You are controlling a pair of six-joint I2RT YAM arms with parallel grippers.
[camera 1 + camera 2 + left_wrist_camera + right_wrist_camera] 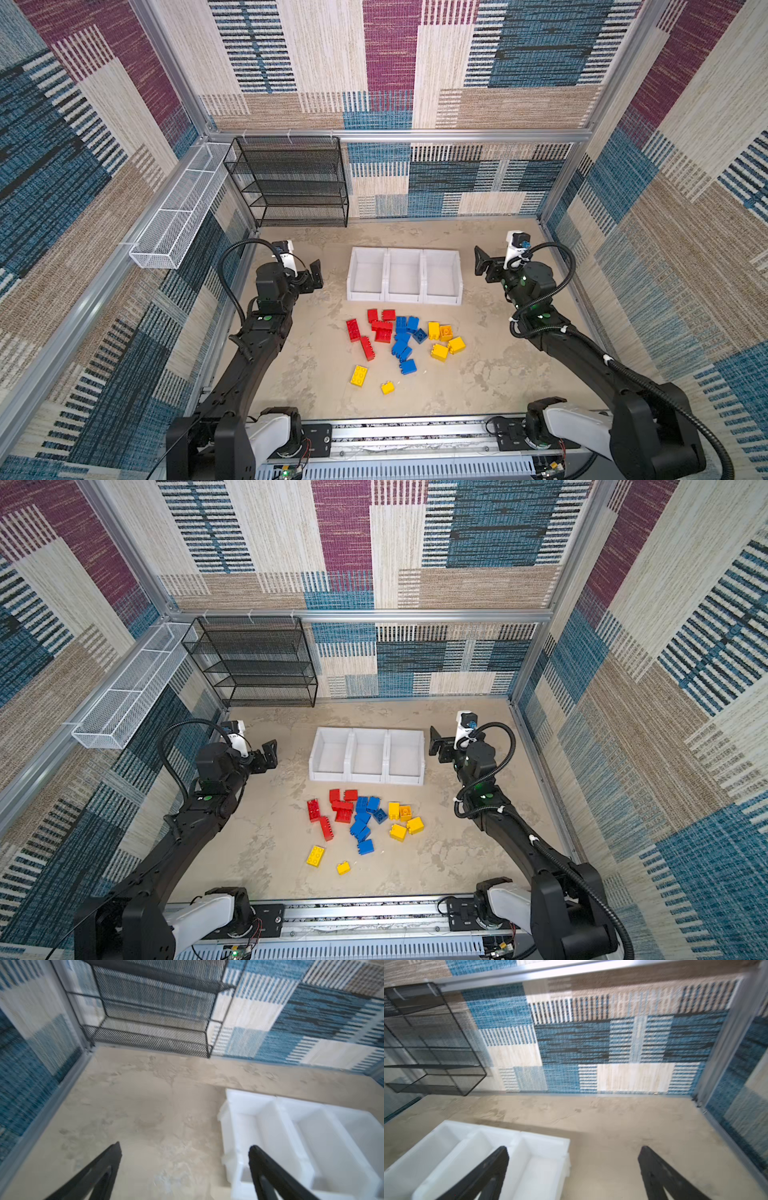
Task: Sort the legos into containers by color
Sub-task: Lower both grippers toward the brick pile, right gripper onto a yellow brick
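The legos [401,337] lie heaped at six o'clock of the containers [405,251]: five o'clock from the left gripper [316,274] (wide, empty), seven from the equally wide right gripper [482,262]; reds nearer left.

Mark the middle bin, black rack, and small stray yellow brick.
middle bin [404,277]: in a top view, inner floor.
black rack [293,195]: in a top view, mesh shelf.
small yellow brick [387,387]: in a top view, top.
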